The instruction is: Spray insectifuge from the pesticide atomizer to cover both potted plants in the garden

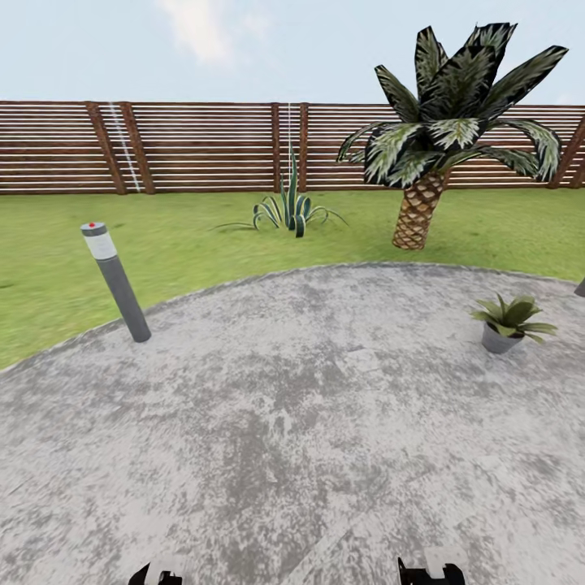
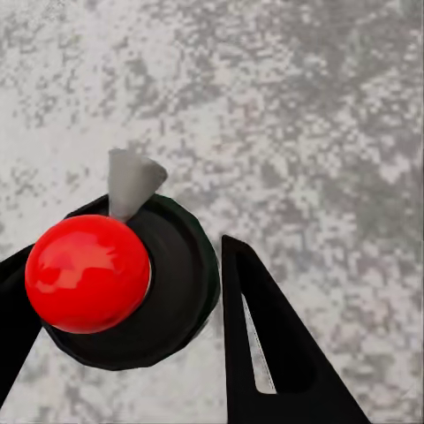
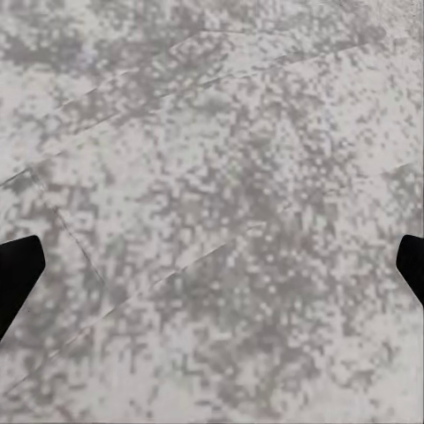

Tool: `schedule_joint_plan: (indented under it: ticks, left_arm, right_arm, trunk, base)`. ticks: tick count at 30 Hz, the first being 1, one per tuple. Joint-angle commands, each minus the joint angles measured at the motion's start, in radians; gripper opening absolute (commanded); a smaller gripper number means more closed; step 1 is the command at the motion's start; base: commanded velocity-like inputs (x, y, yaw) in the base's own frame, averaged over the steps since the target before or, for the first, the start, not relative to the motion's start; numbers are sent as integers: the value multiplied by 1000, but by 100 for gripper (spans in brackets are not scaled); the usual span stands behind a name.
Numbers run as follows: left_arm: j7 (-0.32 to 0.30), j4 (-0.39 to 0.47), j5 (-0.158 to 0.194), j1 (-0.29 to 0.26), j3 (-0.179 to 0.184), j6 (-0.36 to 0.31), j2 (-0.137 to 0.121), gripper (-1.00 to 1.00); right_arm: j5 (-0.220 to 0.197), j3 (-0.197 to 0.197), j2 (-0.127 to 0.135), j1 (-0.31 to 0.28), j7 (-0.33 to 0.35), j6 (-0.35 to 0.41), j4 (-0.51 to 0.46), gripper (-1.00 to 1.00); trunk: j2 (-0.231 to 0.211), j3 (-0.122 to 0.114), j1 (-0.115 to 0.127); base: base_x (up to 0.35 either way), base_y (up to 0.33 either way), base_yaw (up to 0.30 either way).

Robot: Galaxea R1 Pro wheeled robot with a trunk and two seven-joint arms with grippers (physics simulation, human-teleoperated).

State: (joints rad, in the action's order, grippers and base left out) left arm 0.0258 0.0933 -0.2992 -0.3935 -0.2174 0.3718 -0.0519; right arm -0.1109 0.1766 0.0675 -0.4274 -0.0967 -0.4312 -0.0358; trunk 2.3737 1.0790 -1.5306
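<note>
Stone patio (image 1: pixel 325 422), mottled grey and round-edged, spreads under the robot, with green lawn (image 1: pixel 187 244) beyond it and a brown slatted fence (image 1: pixel 203 146) at the back.

In the left wrist view the left gripper (image 2: pixel 159 225) pinches the pesticide atomizer (image 2: pixel 181 283): one black finger lies against its dark round body on one side, and the other finger (image 2: pixel 265 353) stands right at its opposite edge. The bottle is seen end-on, so its long axis runs along the fingers, straight toward the paving beneath. A glossy red ball (image 2: pixel 87 272) sits on its near end. A short grey spout (image 2: pixel 131 181) sticks out sideways from that end, pointing crosswise to the line between the two fingers, over bare stone.

The right gripper (image 3: pixel 212 274) is spread wide, its dark fingertips just at opposite edges of the right wrist view, with only speckled paving between them.

One potted plant (image 1: pixel 509 319), a low rosette of pointed green leaves in a grey pot, stands upright on the patio toward the right, near its rim. A grey bollard lamp (image 1: pixel 118 284) leans at the patio's left edge. On the lawn behind stand a striped agave (image 1: pixel 288 211) and a palm (image 1: pixel 439 138) with a scaly trunk.
</note>
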Motion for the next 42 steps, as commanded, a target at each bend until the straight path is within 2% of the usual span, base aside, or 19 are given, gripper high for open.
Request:
schedule_joint_plan:
  ticks: [1, 42]
  left_arm:
    - [3, -1, -11, -1, -7, 4, 1, -100]
    - [3, -1, -11, -1, -7, 4, 1, -100]
  right_arm:
    - [-10, 9, 0, 0, -1, -3, 1, 100]
    - [-12, 9, -11, 0, 0, -1, 2, 100]
  trunk:
    - [0, 1, 0]
    - [0, 1, 0]
  base:
    - [339, 0, 0]
    - [339, 0, -1]
